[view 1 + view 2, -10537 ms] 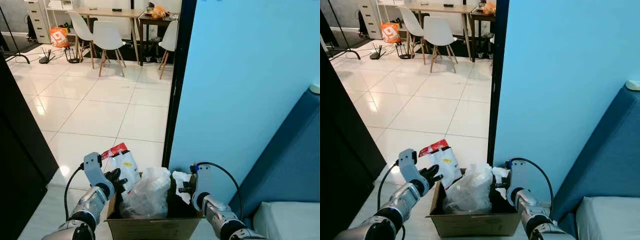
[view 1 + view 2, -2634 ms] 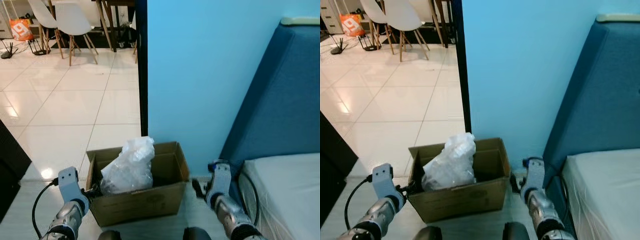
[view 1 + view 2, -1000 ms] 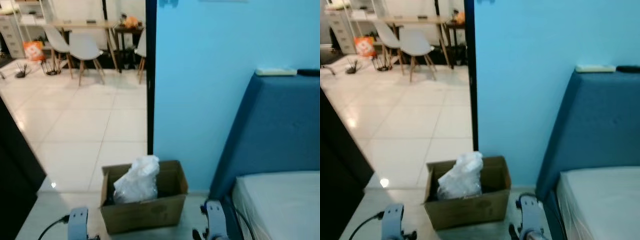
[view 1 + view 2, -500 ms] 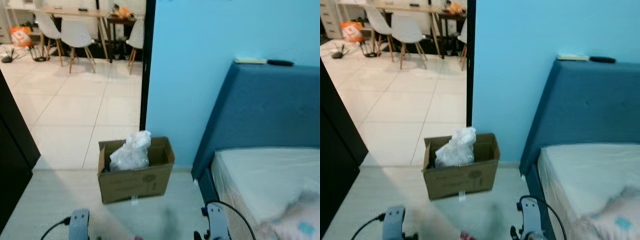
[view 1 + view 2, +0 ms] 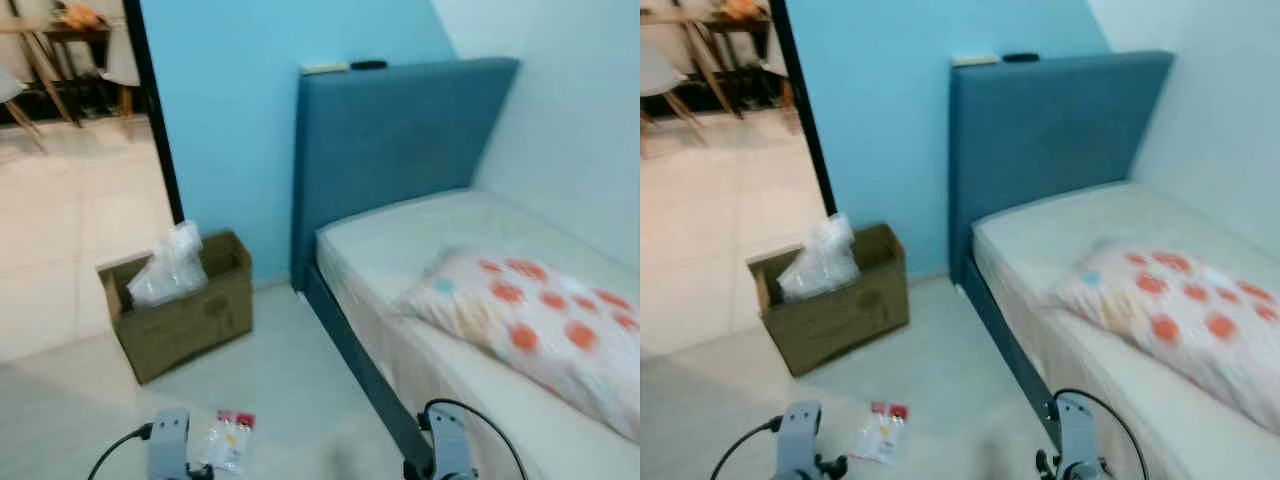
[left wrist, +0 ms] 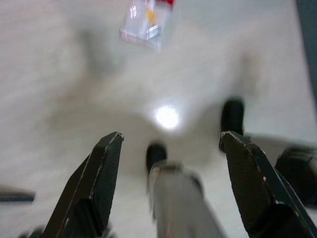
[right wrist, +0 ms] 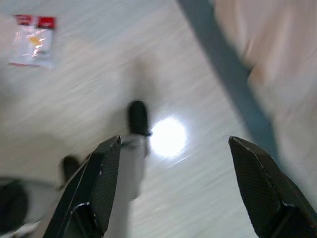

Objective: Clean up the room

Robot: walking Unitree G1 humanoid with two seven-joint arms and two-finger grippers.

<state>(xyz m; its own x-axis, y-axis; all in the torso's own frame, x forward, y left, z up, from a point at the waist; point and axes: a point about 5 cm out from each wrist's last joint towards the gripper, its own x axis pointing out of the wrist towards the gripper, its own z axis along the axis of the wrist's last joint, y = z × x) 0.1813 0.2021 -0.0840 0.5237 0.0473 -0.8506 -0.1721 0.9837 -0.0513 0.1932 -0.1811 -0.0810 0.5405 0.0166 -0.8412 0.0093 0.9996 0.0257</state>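
A clear plastic packet with a red top lies flat on the pale floor just ahead of me, the same packet lying beyond my left fingers. A brown cardboard box stands by the blue wall, with a crumpled clear plastic bag sticking out of it. My left gripper hangs low over the floor, open and empty. My right gripper also hangs open and empty, with the packet off to one side of it.
A bed with a blue headboard and dark frame rail fills the right side. An orange-dotted pillow lies on the mattress. A dark door frame opens onto a tiled room at left.
The whole view has swung right: the box now sits at the left, and the bed, pillow and floor packet have come into view. Both arms still hang low.
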